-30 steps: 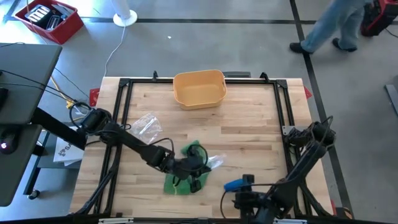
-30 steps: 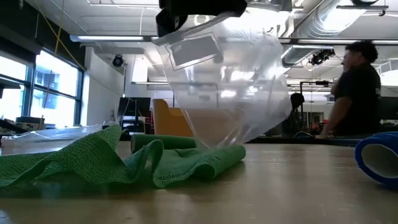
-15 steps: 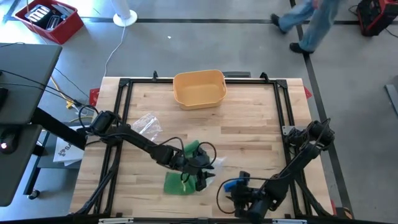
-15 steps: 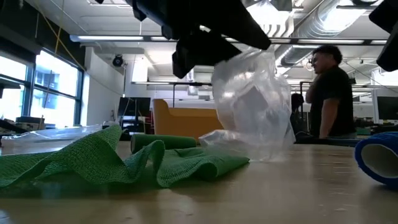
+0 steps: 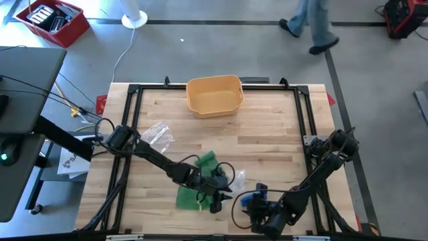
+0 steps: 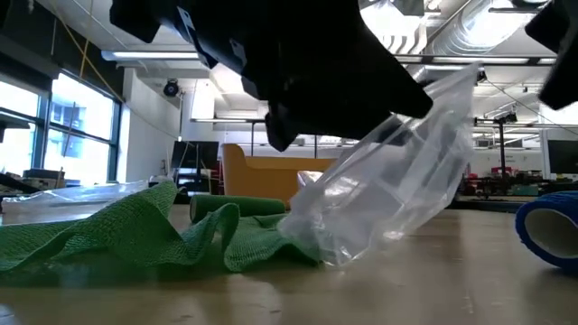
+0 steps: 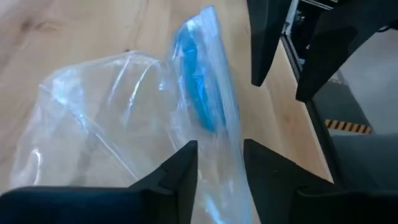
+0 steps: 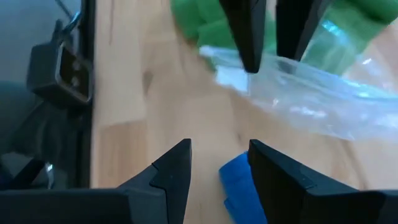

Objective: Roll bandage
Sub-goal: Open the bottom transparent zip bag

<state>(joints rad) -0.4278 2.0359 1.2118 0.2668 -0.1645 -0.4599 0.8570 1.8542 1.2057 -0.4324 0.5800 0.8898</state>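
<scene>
The left end effector (image 5: pixel 217 194) is at the near centre of the desk (image 5: pixel 267 144), fingers part open around a clear plastic bag (image 6: pixel 388 212). The green bandage (image 5: pixel 194 194) lies unrolled just left of it. The right end effector (image 8: pixel 217 165), fingers spread, hovers over the blue roll (image 5: pixel 251 199).

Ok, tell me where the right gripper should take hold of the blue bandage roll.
Grip the blue bandage roll across its curved outer wall, coming straight down from above. It seems to lie on its side, so both round flanks are free. The right gripper hangs open just over it.
</scene>
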